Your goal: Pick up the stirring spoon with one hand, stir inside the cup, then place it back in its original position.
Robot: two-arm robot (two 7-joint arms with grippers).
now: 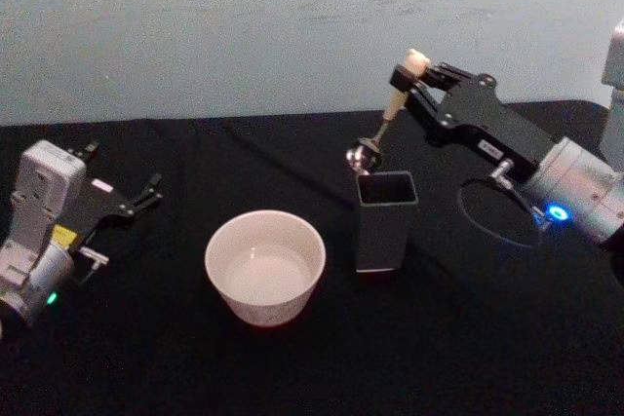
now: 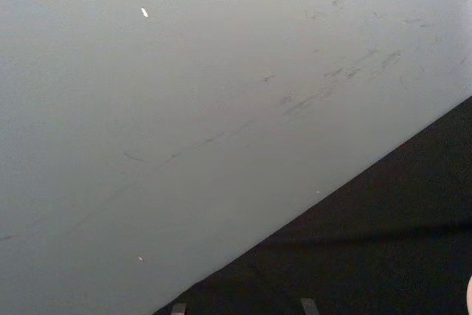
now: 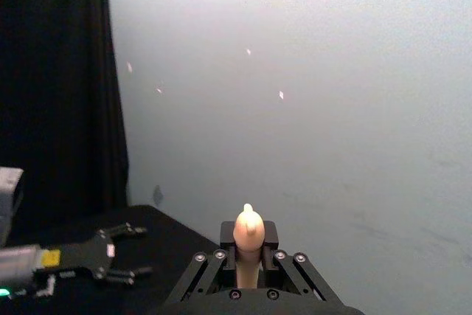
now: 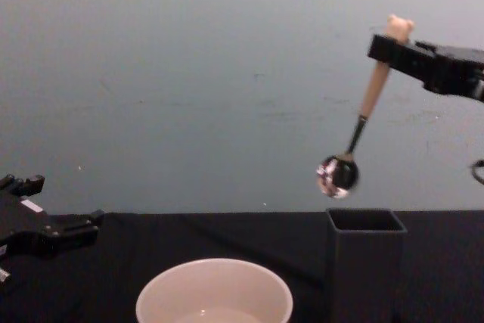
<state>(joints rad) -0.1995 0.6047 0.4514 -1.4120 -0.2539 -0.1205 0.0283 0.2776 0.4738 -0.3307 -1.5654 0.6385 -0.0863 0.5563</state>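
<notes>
On the left, the left gripper [image 1: 153, 192] rests low over the black table [image 1: 146, 358], well apart from the other things. Its two black fingers are spread and there is nothing between them. To its right, near the middle of the table, the wide round cream-white cup [image 1: 255, 311] stands upright. Near the cup on its right stands a dark grey square holder [image 1: 383, 231], upright and open at the top, not touching the cup. Above the holder hangs the slim stirring spoon [image 4: 373, 90] with a beige handle, a thin dark neck and a round shiny metal bowl. It is tilted, with the tiny bear head uppermost and to the right and the bowl lowest. In the chest view the bowl is in the air just above the holder's left rim and clear of it. The right gripper [image 1: 413, 71] reaches in from the right in front of the pale grey wall [image 1: 244, 26]. Its fingers are clamped on the top of the handle, just under the bear head.
</notes>
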